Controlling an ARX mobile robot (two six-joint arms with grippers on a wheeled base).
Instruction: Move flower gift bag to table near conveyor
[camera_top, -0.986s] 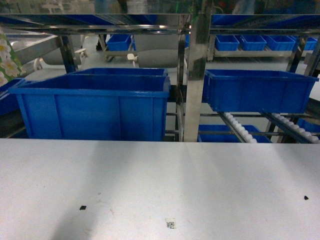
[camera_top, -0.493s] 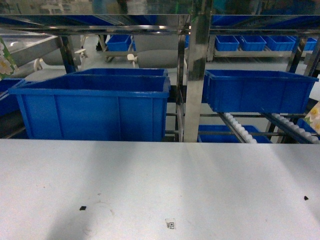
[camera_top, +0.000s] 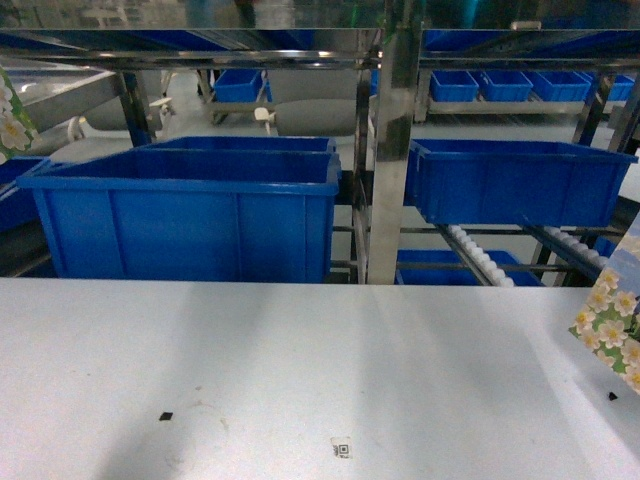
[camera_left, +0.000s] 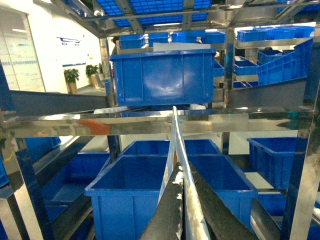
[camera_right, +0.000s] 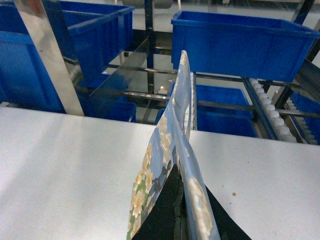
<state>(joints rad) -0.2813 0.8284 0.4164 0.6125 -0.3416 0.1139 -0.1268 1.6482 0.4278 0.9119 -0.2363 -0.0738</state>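
Note:
A flower gift bag (camera_top: 612, 322) with white daisies on green and pale blue hangs at the right edge of the head view, over the white table (camera_top: 300, 360). In the right wrist view my right gripper (camera_right: 178, 170) is shut on that bag (camera_right: 170, 135), pinching its glossy top edge above the table (camera_right: 65, 165). A second flowered bag (camera_top: 10, 115) shows at the head view's left edge, up by the rack. My left gripper (camera_left: 181, 167) is shut on its thin edge (camera_left: 175, 135). The conveyor (camera_top: 480, 258), steel rails with white rollers, slopes behind the table's far right.
Large blue bins (camera_top: 190, 205) (camera_top: 515, 180) sit in the steel rack (camera_top: 392, 140) just beyond the table's far edge. A printed marker (camera_top: 342, 447) and dark specks (camera_top: 165, 415) lie on the tabletop. More blue bins fill the shelves (camera_left: 162, 75) ahead of the left wrist.
The right-hand flower gift bag has come into the head view from the right edge and moved lower and leftward over the table. The left bag stays at the left edge, barely shifted.

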